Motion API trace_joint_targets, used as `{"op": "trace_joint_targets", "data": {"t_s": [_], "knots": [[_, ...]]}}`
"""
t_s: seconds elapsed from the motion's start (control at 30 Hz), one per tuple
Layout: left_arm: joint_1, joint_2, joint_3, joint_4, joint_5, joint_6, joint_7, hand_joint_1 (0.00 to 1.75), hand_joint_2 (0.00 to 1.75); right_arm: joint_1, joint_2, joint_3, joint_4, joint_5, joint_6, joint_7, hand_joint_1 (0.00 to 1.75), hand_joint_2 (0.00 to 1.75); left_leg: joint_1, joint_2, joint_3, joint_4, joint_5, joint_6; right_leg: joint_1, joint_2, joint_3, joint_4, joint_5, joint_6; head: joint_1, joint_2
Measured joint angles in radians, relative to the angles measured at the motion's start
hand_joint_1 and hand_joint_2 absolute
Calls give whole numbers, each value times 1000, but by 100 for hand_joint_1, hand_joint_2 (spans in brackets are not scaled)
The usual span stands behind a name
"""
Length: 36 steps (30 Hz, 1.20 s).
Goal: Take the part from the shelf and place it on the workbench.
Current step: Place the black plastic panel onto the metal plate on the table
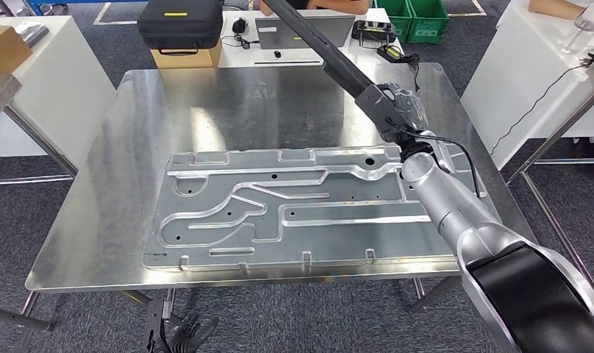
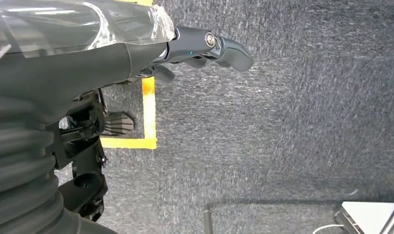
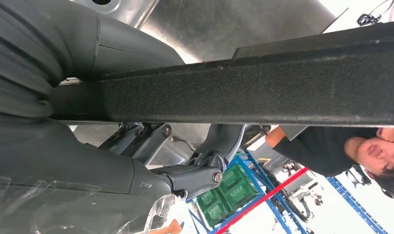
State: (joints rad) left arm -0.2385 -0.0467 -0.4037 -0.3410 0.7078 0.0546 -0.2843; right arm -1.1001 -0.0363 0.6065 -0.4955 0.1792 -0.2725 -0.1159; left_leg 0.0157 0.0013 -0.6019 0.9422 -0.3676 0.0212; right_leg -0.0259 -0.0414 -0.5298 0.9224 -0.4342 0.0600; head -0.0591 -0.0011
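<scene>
A long black bar (image 1: 320,48), the part, slants up and away over the far right of the steel workbench (image 1: 206,103). My right hand (image 1: 395,110) grips its lower end above the bench's right side. In the right wrist view the bar (image 3: 263,92) crosses the picture, with the hand's fingers (image 3: 195,170) curled round it. A large machined metal plate (image 1: 294,213) lies flat on the near half of the bench. My left hand (image 1: 182,331) hangs below the bench's front edge, holding nothing; its thumb (image 2: 226,48) sticks out over grey carpet.
Beyond the bench stand a black case (image 1: 180,22) on a cardboard box, a laptop (image 1: 301,33) and green crates (image 1: 419,18). White tables flank both sides. A person (image 3: 370,151) sits beyond the bar. Yellow floor tape (image 2: 147,117) marks the carpet.
</scene>
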Motion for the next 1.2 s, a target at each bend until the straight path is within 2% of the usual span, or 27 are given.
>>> {"op": "trace_joint_targets", "data": {"t_s": [0.1,0.13,0.17,0.23,0.27,0.3,0.33,0.37,0.4,0.43,0.47,0.5,0.6,0.63,0.67,0.7,0.77,0.8,0.83,0.87,0.93,0.97,1.0,1.1,1.13,1.2], "knots": [[-1,0,-3,0,7,-6,-2,0,175,-1,6,1,4,3,-1,-3,175,175,1,-1,9,-14,2,11,-1,3,3,-1,-3,6,1,0],[-2,0,-4,0,8,-7,-4,0,175,-3,6,1,4,5,-2,-4,175,175,4,-1,16,-23,4,17,-2,10,-5,17,-15,7,2,0],[-4,0,-5,0,10,-9,-6,0,175,-4,6,1,5,9,-2,-4,175,175,7,-1,24,-32,7,22,-2,20,-23,57,-35,7,2,0],[-7,-1,-7,0,14,-11,-7,0,175,-5,5,1,8,15,-3,-3,175,175,10,-3,31,-36,6,27,-4,35,-96,196,-93,8,4,0],[-8,-2,-9,0,17,-12,-7,0,175,-3,4,1,10,16,-3,-2,175,175,11,-6,34,-36,4,27,-5,38,-135,263,-112,10,4,0],[-7,-3,-11,0,18,-12,-7,0,175,0,3,1,12,16,-4,-1,175,175,13,-9,37,-35,1,25,-6,39,-163,301,-114,13,4,0],[-5,-3,-12,0,20,-12,-7,0,175,2,2,2,14,16,-4,1,175,175,16,-14,42,-34,-3,20,-9,39,-170,297,-94,17,4,0],[-4,-3,-13,0,20,-12,-7,0,175,4,0,2,16,17,-4,2,175,175,21,-18,46,-31,-8,13,-12,39,-158,253,-55,21,5,0],[-3,-3,-14,0,20,-12,-7,0,175,4,-1,2,16,17,-4,3,175,175,24,-22,50,-26,-16,4,-17,39,-132,180,-8,26,5,0],[-4,-3,-15,0,20,-12,-7,0,175,3,-2,2,17,17,-4,3,175,175,25,-24,51,-19,-24,-6,-21,42,-104,110,25,31,6,0],[-5,-2,-16,0,19,-12,-7,0,175,2,-3,2,18,17,-4,3,175,175,24,-26,50,-13,-31,-15,-23,45,-84,61,44,30,6,0],[-5,-2,-18,0,19,-12,-8,0,175,3,-3,2,19,17,-4,4,175,175,23,-27,49,-9,-36,-21,-24,49,-75,36,48,26,7,0],[-3,-2,-24,0,19,-12,-8,0,175,6,-4,3,20,18,-4,5,175,175,28,-28,48,-8,-42,-31,-18,50,-76,39,36,-3,6,0],[-2,-2,-25,0,19,-12,-8,0,175,5,-5,3,20,19,-4,5,175,175,30,-24,40,8,-52,-33,-17,50,-75,40,34,-12,6,0],[-2,-2,-27,0,20,-12,-8,0,175,3,-5,3,19,19,-4,5,175,175,30,-19,21,47,-71,-35,-17,50,-73,39,33,-19,5,0],[-1,-2,-29,0,21,-12,-8,0,175,2,-5,3,19,20,-4,5,175,175,29,-14,-12,111,-97,-35,-16,50,-70,39,31,-24,4,0],[3,-2,-31,0,22,-12,-9,0,175,5,-5,3,19,20,-4,6,175,175,23,-12,-101,268,-148,-31,-10,51,-65,39,24,-33,4,0],[5,-2,-31,0,22,-12,-9,0,175,8,-5,3,19,21,-4,6,175,175,20,-12,-136,317,-154,-28,-7,50,-62,39,21,-35,3,0],[8,-2,-32,0,22,-12,-9,0,175,11,-5,3,19,21,-4,6,175,175,17,-11,-152,325,-139,-23,-4,50,-57,39,17,-37,3,0],[11,-2,-32,0,22,-12,-10,0,175,12,-5,3,19,21,-4,6,175,175,13,-11,-145,287,-106,-15,-1,49,-51,39,13,-37,3,0],[16,-2,-33,0,23,-11,-10,0,175,10,-5,3,19,22,-4,6,175,175,3,-9,-85,136,-21,3,4,46,-37,39,4,-34,3,0],[18,-2,-34,0,24,-8,-9,0,175,7,-6,3,19,23,-4,6,175,175,-2,-6,-57,71,6,9,7,45,-33,39,-1,-31,4,0],[18,-3,-35,0,25,-5,-9,0,175,5,-7,3,19,25,-4,6,175,175,-4,-3,-38,29,22,8,11,44,-32,41,-7,-30,4,0],[18,-7,-38,0,29,2,-6,0,175,3,-10,4,19,32,-4,5,175,175,-5,-5,-30,9,26,-10,16,40,-33,44,-14,-54,7,0],[17,-8,-38,0,31,3,-5,0,175,3,-9,4,19,34,-3,4,175,175,-6,-7,-31,9,25,-11,16,38,-32,42,-12,-60,8,0],[13,-7,-39,0,33,3,-4,0,175,2,-8,5,19,37,-1,4,175,175,-8,-11,-33,10,26,-6,15,36,-30,37,-9,-53,8,0]]}}
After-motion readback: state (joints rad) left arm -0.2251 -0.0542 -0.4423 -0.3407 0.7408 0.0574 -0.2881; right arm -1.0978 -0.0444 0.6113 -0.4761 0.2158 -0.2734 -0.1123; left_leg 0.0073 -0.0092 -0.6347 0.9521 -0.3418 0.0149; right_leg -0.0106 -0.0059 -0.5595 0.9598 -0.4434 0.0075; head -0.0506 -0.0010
